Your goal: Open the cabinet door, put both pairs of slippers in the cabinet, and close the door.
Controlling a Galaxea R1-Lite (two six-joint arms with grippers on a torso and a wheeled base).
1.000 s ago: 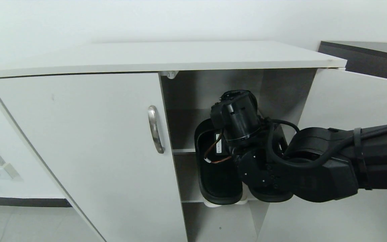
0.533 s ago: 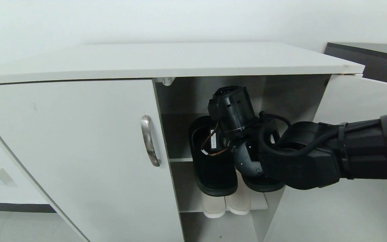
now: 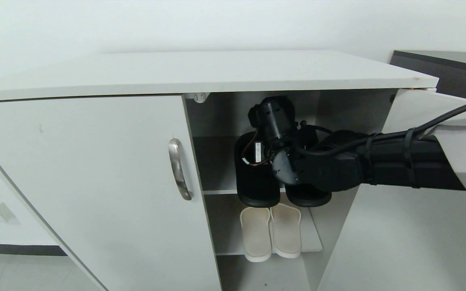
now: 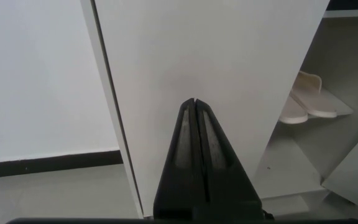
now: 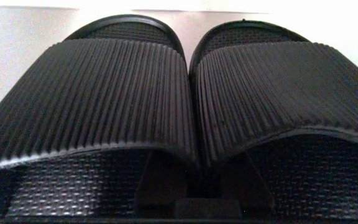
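Black slippers [image 3: 257, 186] pushed deeper, above white slippers [image 3: 270, 232]; closed left door [image 3: 95, 182] beside.

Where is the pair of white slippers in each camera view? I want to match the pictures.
Head view: white slippers on the lower shelf, below the black slippers.
Left wrist view: the same pair past the edge of the closed door.
Right wrist view: not in it; the black slippers are there.
Shared landmark: the closed door, in the head and left wrist views.

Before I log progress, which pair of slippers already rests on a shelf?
The white pair, flat on the lower shelf; the right end effector grips the black pair.
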